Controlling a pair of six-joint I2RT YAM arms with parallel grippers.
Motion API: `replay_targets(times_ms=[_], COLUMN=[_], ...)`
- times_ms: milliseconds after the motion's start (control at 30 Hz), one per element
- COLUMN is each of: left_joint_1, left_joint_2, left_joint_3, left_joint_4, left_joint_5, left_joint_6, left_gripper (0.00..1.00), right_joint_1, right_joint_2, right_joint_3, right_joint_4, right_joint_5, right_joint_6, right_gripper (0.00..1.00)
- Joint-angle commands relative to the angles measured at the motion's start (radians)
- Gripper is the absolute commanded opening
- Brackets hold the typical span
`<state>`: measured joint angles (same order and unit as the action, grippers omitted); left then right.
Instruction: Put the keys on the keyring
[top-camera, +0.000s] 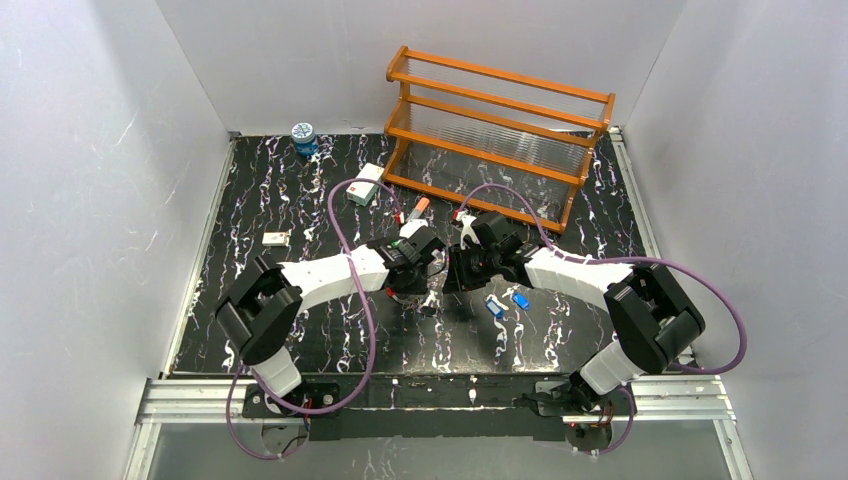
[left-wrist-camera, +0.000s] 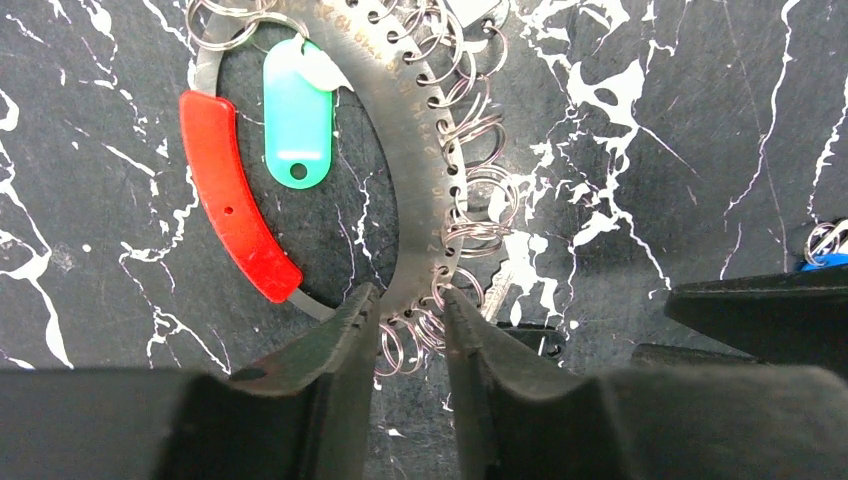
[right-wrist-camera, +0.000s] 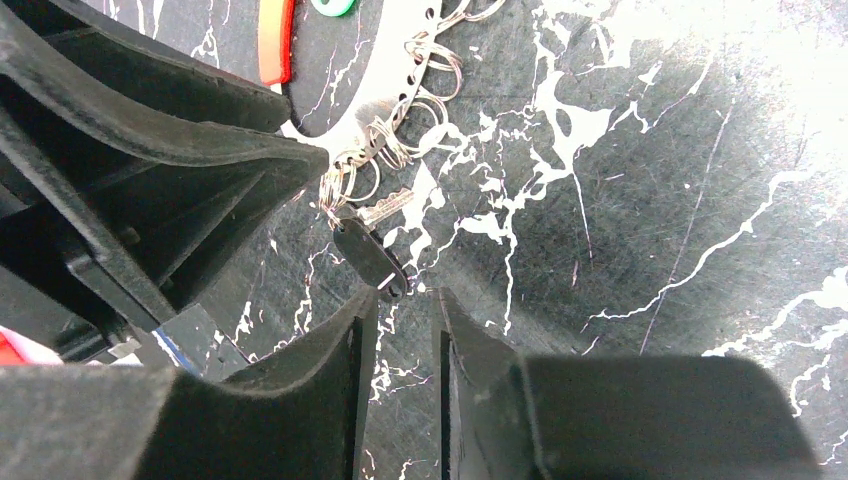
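The keyring (left-wrist-camera: 415, 150) is a flat silvery band with holes, several small split rings and a red section (left-wrist-camera: 235, 200); it lies on the black marbled table. A green-headed tag (left-wrist-camera: 296, 110) hangs on it. My left gripper (left-wrist-camera: 405, 312) is slightly open at the band's lower end. The keyring also shows in the right wrist view (right-wrist-camera: 385, 95), with a silvery key (right-wrist-camera: 385, 207) and a black tag (right-wrist-camera: 370, 260) hanging from its rings. My right gripper (right-wrist-camera: 405, 305) is slightly open and empty, its tips just short of the black tag. Two blue-headed keys (top-camera: 493, 307) lie loose to the right.
An orange wire rack (top-camera: 500, 125) stands at the back. An orange-and-white tube (top-camera: 420, 207), a white box (top-camera: 366, 186), a blue-lidded jar (top-camera: 304, 137) and a small white piece (top-camera: 277, 238) lie behind and left of the grippers. White walls enclose the table.
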<state>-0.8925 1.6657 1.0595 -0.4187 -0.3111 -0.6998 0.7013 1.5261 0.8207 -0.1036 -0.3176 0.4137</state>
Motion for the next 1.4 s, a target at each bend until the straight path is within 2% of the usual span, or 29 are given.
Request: replay_targets(times_ms=[0,133,233,400,533,800,1367], left_joint_1=[0.005,0.029,0.063,0.126,0.156,0.183,0.188], left_joint_2=[-0.079,-0.141,-0.19,-0.221,-0.231,-0.24,-0.185], left_joint_3=[-0.026,-0.07,-0.125,-0.229,-0.314,-0.397,-0.381], left_joint_4=[-0.004,0.049,0.127,0.265,0.369,0.496,0.526], left_joint_5=[-0.023,0.011,0.091,0.267,0.354,0.394,0.406], left_joint_6=[-0.054,-0.08,-0.11,-0.207,-0.305,-0.369,-0.341], left_gripper=[0.32,0.39,0.45,0.43,0.4,0.34,0.25], right_joint_1=[-0.002,-0.003,-0.002,-0.002,-0.002,-0.002,-0.003], right_joint_2=[-0.01,-0.011,-0.009,-0.004,-0.004,-0.001,-0.003], right_joint_3=[0.023,0.02,0.019,0.02,0.016,0.015,0.011], right_joint_4=[0.01,0.014,0.013,0.012,0.014,0.019,0.019], right_joint_5=[-0.017,-0.02,-0.02,-0.022,-0.025,-0.031,-0.031], right_joint_6=[-0.016,-0.016,-0.018,-0.019,-0.019,-0.019,-0.016], right_gripper=[0.35,0.36,0.36,0.36,0.37,0.37,0.38])
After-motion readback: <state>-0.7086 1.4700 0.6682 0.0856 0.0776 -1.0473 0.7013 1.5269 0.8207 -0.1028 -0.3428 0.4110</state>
